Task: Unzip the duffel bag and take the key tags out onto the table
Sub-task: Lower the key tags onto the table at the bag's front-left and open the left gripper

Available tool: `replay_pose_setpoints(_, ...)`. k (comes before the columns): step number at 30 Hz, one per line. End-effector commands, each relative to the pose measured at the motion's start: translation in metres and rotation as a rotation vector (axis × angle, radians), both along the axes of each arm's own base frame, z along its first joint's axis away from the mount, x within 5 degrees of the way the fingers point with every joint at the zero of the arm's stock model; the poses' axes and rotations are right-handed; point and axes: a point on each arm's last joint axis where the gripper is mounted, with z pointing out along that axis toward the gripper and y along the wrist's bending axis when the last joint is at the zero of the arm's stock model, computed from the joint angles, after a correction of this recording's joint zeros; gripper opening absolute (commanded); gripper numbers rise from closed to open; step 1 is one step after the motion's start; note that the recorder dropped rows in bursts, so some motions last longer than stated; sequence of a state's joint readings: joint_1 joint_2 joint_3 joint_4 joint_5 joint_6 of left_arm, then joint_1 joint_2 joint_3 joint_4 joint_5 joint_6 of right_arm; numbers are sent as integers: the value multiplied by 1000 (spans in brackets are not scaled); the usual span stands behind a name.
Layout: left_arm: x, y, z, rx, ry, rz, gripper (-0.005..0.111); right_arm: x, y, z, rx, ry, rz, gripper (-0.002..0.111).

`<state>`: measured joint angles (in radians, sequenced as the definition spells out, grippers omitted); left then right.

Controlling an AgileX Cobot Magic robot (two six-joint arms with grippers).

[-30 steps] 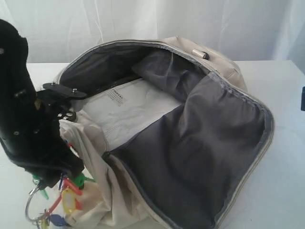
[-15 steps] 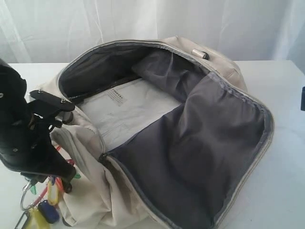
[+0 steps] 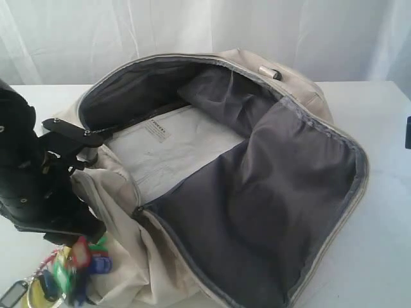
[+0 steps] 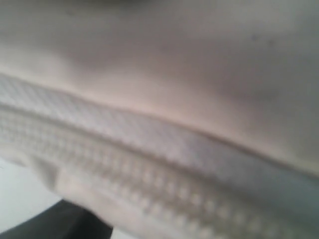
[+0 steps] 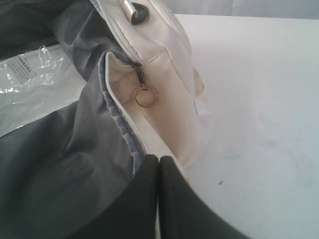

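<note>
The cream duffel bag [image 3: 302, 96] lies unzipped on the white table [image 3: 385, 224], its dark grey lining spread wide. The coloured key tags [image 3: 70, 269] show as a blur outside the bag, at the table's front left corner. They are just below my left gripper [image 3: 78, 235], whose jaws are hidden by the black arm. The left wrist view is filled by blurred cream bag fabric [image 4: 199, 74] and zip teeth [image 4: 149, 179]. My right gripper [image 5: 158, 160] is shut beside the bag's rim [image 5: 124, 134], with nothing seen between its fingers.
A clear plastic sheet with a printed label [image 3: 167, 147] lies inside the bag. A zip pull with a gold ring [image 5: 145, 97] hangs on the bag's end. A white curtain [image 3: 192, 25] closes off the back. Bare table [image 5: 259, 99] lies to the right.
The left arm carried the key tags left and down, away from the bag's side. The tags now sit lower and blurred under the gripper. The right gripper has not moved.
</note>
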<state>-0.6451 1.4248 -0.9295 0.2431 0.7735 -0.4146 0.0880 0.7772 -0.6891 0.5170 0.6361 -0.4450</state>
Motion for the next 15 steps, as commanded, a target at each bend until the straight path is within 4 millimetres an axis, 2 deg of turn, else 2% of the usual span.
replay_pose_setpoints(1, 0, -1, 10, -12, -15, 5, 70, -1, 0, 0, 7, -7, 1, 0)
replay_pose_setpoints(8, 5, -4, 25, -24, -34, 5, 70, -1, 0, 0, 7, -7, 1, 0)
replay_pose_setpoints(15, -2, 0, 46, 51, 57, -23, 70, -1, 0, 0, 7, -7, 1, 0)
